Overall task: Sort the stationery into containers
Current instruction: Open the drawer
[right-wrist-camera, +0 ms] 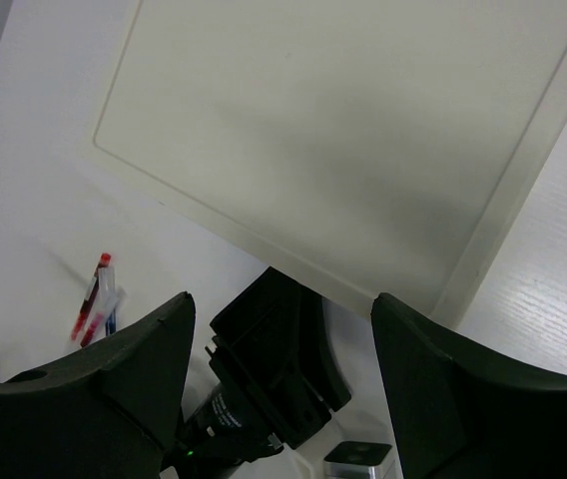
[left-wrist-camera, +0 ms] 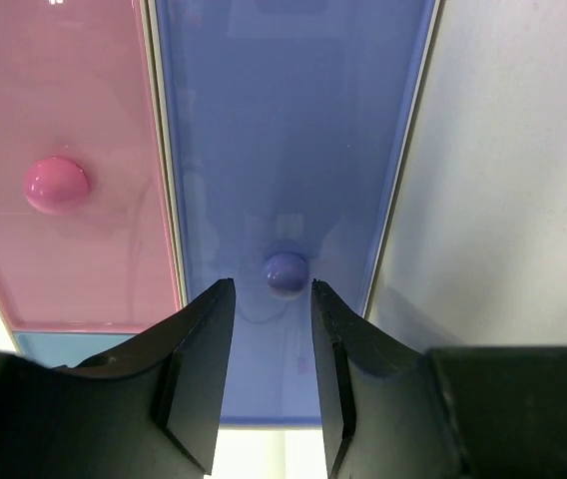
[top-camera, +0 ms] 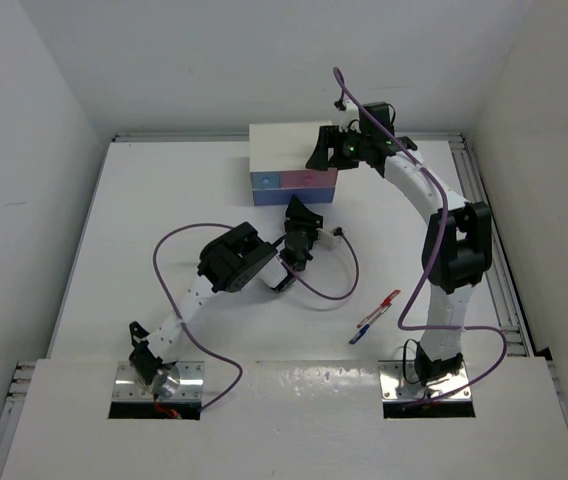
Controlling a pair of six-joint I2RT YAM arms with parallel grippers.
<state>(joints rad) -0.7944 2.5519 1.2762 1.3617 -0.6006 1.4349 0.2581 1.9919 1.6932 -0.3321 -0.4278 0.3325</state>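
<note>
Glossy periwinkle drawer [left-wrist-camera: 293, 150], round knob [left-wrist-camera: 285, 271] (just beyond 2 black fingers [left-wrist-camera: 199, 369])

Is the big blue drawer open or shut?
Shut: the periwinkle drawer lies flush with the pink drawer, and nothing juts from the cabinet.

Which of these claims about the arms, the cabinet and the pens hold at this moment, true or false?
1. The right gripper hangs over the cabinet's white top with its jaws wide apart. True.
2. The left gripper is clamped on the pink knob. False: its jaws stand apart, on either side of the periwinkle knob, and the pink knob is off to one side.
3. A red pen and a blue pen lie close together on the table. True.
4. The right gripper holds a pen. False: nothing is between its fingers, and both pens are on the table.
</note>
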